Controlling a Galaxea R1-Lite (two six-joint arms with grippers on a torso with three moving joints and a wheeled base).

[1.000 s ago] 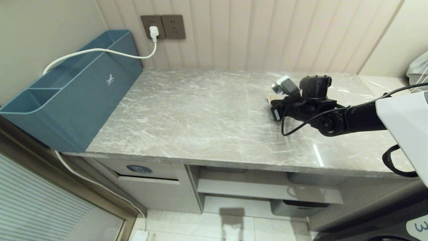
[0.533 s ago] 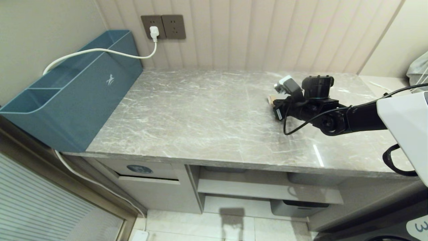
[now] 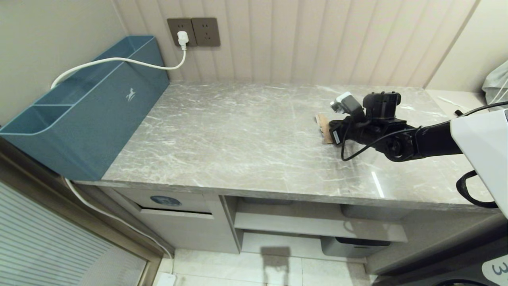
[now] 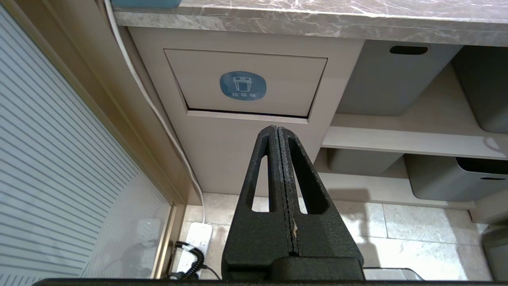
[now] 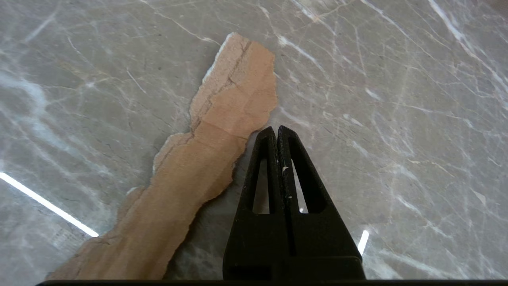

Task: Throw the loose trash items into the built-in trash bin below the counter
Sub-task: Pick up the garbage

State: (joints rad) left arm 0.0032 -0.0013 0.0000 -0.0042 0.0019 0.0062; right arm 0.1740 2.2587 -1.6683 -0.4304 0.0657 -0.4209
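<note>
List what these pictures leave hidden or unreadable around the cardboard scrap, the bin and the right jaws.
- Cardboard scrap: its near end is cut off by the right wrist view's edge; in the head view the right gripper covers part of it.
- Built-in trash bin: its inside is hidden behind the flap, and the sticker's small lettering is unreadable.
- Whether the shut right jaws touch the scrap cannot be told.

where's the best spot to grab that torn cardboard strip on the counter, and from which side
Probably from above, across the narrow waist of the cardboard strip. It lies flat on the counter, long and ragged, so the fingers should straddle its short width. The right end effector sits shut beside that edge and would need to open first.
</note>
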